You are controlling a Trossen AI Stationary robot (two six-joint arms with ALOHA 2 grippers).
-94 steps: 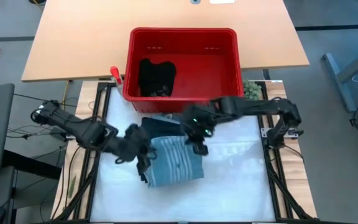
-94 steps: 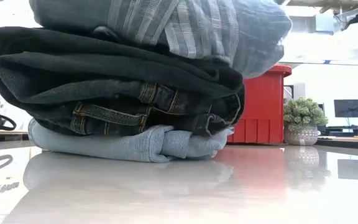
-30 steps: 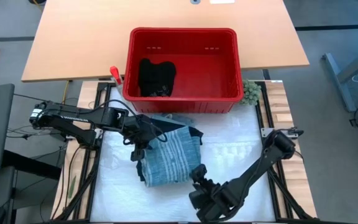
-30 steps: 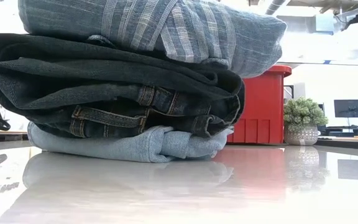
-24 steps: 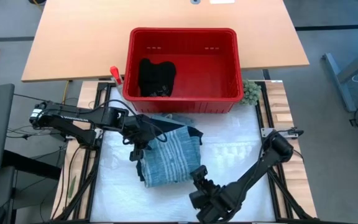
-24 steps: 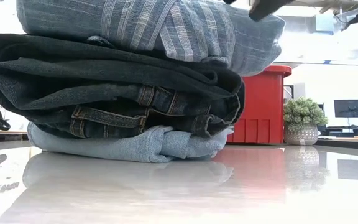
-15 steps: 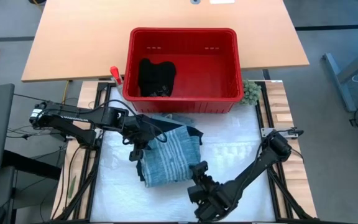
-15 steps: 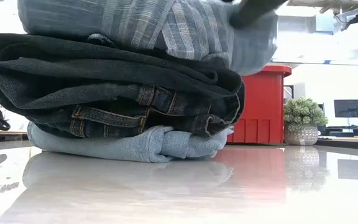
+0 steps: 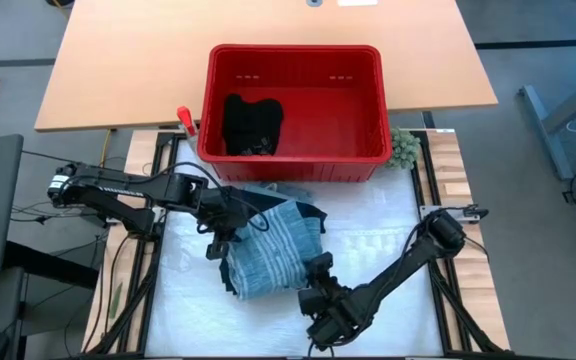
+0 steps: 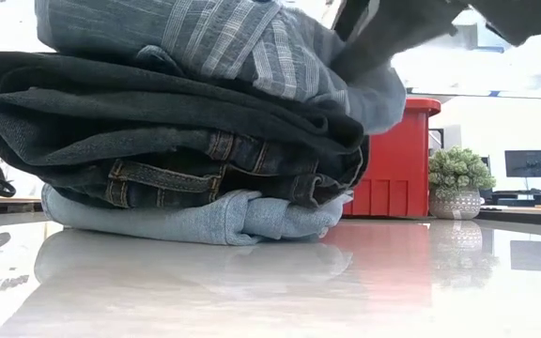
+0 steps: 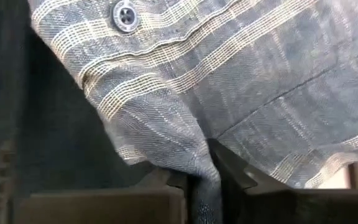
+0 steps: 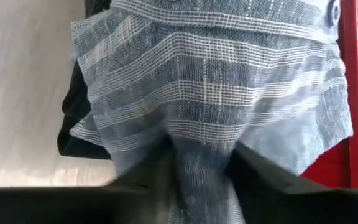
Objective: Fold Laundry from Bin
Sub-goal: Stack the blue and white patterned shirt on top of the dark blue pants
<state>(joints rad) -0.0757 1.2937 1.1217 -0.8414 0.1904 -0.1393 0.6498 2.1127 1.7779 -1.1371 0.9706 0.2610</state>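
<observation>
A blue-white striped shirt [image 9: 273, 250] lies folded on top of a stack. Under it are dark denim [image 10: 158, 122] and a light blue garment [image 10: 205, 221], which rests on the white table. My left gripper [image 9: 220, 238] is at the shirt's left edge, shut on the cloth. My right gripper [image 9: 318, 268] is at the shirt's near right corner with cloth gathered between its fingers; it also shows in the low view [image 10: 374, 38]. The red bin [image 9: 208, 100] stands behind the stack with a black garment [image 9: 251, 122] inside. My left gripper pinches a fold of the striped shirt's left edge [image 11: 194, 158] between its two fingers [image 11: 235, 171], slanting down from the table's left. The shirt's body stays lying on the stack. My right gripper has a bunched ridge of the shirt's near right corner [image 12: 194, 146] between its two fingers [image 12: 260, 177]. It comes slanting down from the table's near right. The cloth there is drawn together into pleats, and the rest lies on the stack.
A small green plant [image 9: 403, 145] sits by the bin's right near corner, and a red-handled tool [image 9: 184, 118] lies at the bin's left. Bare white table surface [image 9: 378, 240] lies right of the stack. Dark frame rails [image 9: 438, 280] run along the table's sides.
My right gripper has gone from over the stack's middle toward the table's front edge and down onto the striped shirt's near right corner. In the low view the shirt's right end has been pushed in and gathered toward the left. The left gripper has come down and turned, and the lower garments have stayed put.
</observation>
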